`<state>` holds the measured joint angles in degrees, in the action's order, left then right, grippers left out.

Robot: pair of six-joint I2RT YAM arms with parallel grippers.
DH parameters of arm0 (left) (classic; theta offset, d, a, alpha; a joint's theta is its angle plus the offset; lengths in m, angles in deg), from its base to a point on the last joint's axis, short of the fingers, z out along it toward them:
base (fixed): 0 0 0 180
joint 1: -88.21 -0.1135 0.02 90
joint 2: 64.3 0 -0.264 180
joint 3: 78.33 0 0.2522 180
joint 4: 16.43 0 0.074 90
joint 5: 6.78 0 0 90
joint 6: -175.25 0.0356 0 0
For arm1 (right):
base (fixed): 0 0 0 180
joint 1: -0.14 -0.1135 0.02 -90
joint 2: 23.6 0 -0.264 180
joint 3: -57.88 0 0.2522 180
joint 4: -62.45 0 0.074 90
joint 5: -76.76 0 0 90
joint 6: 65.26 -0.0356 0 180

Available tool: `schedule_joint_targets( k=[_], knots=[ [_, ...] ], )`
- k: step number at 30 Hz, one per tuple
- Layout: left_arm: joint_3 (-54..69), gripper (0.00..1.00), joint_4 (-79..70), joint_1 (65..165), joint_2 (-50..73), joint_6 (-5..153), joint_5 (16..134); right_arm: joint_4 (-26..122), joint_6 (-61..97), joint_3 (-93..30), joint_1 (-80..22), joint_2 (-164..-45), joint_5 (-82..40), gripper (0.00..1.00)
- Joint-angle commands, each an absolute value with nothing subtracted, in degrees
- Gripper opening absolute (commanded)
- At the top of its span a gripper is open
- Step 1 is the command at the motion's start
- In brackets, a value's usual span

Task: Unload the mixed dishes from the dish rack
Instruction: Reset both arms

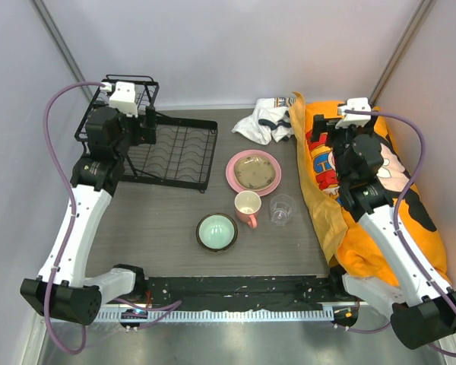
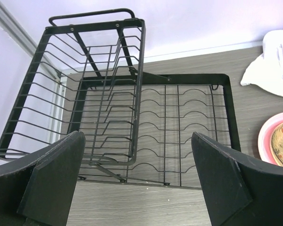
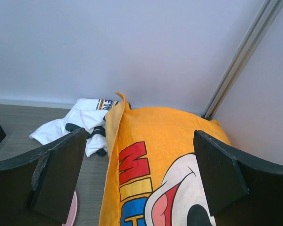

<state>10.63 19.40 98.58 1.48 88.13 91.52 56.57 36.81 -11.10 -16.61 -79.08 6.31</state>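
- On the far left of the grey wood-grain table (image 1: 159, 220), the black wire dish rack (image 1: 175, 152) is sitting with its raised upper basket at the left end and its flat slotted tray stretching to the right.
- Just right of the rack, the large pink plate (image 1: 231, 173) is lying flat on the table, and the smaller tan shallow dish (image 1: 253, 173) is resting inside it.
- Nearer the arms, the pink mug (image 1: 248, 207) is standing upright, with the clear glass cup (image 1: 282, 208) just beside it on the right. The mint-green bowl with a dark outside (image 1: 216, 232) is sitting mouth-up to the mug's near left.
- The left gripper (image 2: 137, 141) is hanging above the rack's basket end, its pincer released and its fingers spread wide.
- The right gripper (image 3: 140, 136) is hovering over an orange cartoon-print cloth (image 1: 365, 190) along the right side, its pincer likewise released.
- A crumpled white cloth (image 1: 262, 120) is lying at the far edge, touching the orange one.
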Motion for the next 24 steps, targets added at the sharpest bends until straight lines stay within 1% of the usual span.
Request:
schedule_joint_targets(
  k=[1,5,24],
  knots=[
    [12.07,1.0,14.91,97.61,1.09,86.83,89.82,60.38,36.43,-9.59,-16.47,-78.97,8.11,1.0],
    [12.16,1.0,15.26,97.35,2.23,86.13,88.76,60.55,35.11,-8.97,-16.56,-79.67,11.1,1.0],
    [11.01,1.0,13.24,96.73,1.53,86.04,87.53,62.49,34.84,-6.86,-16.56,-78.88,12.34,1.0]
  ],
)
